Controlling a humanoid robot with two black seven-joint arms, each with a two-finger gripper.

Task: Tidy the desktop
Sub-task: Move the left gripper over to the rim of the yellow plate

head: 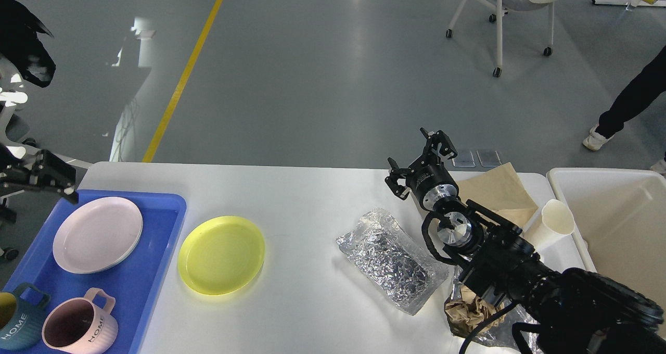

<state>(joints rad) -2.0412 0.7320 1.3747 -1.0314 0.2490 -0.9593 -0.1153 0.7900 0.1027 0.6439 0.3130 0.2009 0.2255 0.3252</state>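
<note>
— How many plates (98, 234) do you count?
— Two, one pink and one yellow (221, 254).
— And mugs?
— Two, the pink one (78, 329) and a blue one (16, 316).
— Anything else?
— One foil bag (391, 258), one paper cup (551, 223), one blue tray (158, 250), one bin (619, 224).

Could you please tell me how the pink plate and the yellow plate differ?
The pink plate lies inside the blue tray; the yellow plate sits directly on the desktop, right of that tray. The pink plate looks opaque and matte, the yellow one glossier. Both are round, upright and empty.
</note>
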